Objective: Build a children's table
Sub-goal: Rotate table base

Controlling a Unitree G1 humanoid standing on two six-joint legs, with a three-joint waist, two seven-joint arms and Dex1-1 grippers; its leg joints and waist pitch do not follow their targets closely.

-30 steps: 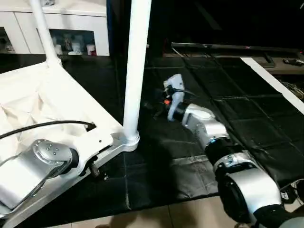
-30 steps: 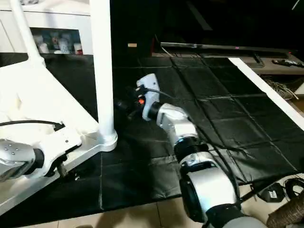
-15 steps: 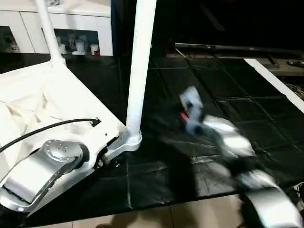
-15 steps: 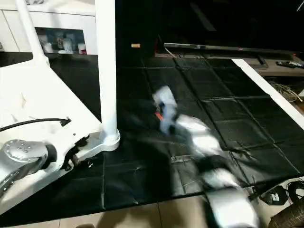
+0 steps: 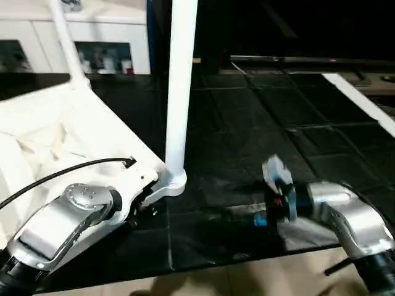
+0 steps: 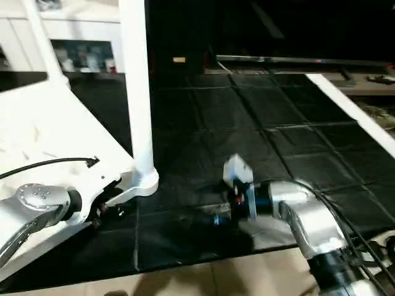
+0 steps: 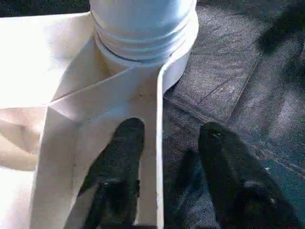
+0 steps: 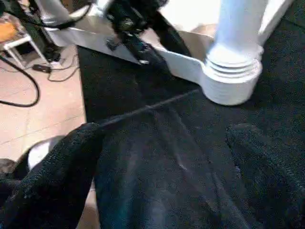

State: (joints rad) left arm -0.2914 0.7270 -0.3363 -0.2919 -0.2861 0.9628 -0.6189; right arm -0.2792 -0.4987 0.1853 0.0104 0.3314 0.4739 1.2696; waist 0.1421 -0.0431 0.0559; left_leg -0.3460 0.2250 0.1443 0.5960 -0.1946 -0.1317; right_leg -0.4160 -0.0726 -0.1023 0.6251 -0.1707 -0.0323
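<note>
The white tabletop [image 5: 55,135] lies underside up on the left. One white leg [image 5: 180,86] stands upright in its near corner socket [image 5: 173,182], and a second leg [image 5: 65,40] rises at the far corner. My left gripper [image 7: 167,167] is open astride the tabletop's rim just left of the socket, one finger [image 7: 116,167] inside the rim and the other outside it. My right gripper [image 8: 162,167] hangs low over the mat, open and empty, pointing at the socket [image 8: 233,71] from the right. A long white piece [image 5: 361,105] lies at the far right.
A black mat [image 5: 259,123] covers the work area, and its near edge meets tiled floor [image 5: 247,277]. A white cabinet with glass doors [image 5: 37,40] stands behind the tabletop. A dark low shelf [image 5: 296,61] runs along the back. Cables [image 8: 19,86] trail on the floor.
My right arm has pulled back toward the mat's near edge and turned, so its gripper now points left at the socket. The left gripper has stayed at the rim.
</note>
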